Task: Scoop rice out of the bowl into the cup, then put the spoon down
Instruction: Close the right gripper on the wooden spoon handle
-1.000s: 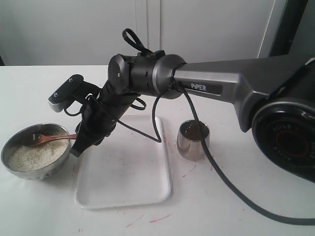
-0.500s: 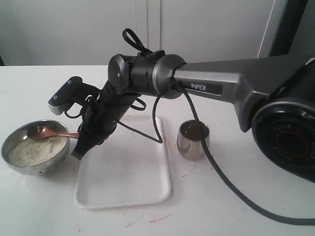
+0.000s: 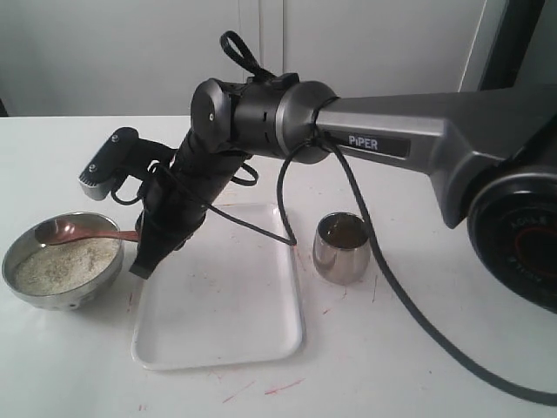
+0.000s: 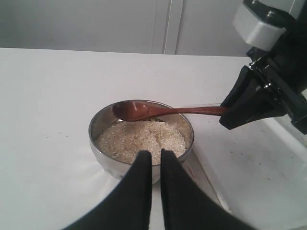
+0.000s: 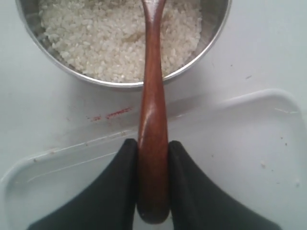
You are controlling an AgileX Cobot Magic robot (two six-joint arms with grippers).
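Writing: "PiPER" in pale letters on the right arm's grey forearm (image 3: 370, 142).
Right arm pose: forearm level across the white counter (image 3: 418, 366), wrist bent down over the left edge of the white rectangular plastic tray (image 3: 226, 322).
Right end effector (image 5: 152, 144): clamped on the handle end of the reddish-brown wooden spoon (image 3: 83, 232).
Spoon: about level, its oval end above the white rice (image 3: 65, 263) in the round shiny metal bowl (image 3: 61, 298).
Left end effector (image 4: 157, 155): fingers nearly together, gripping nothing, near the bowl.
Small polished-steel cup (image 3: 341, 248): upright, right of the tray.
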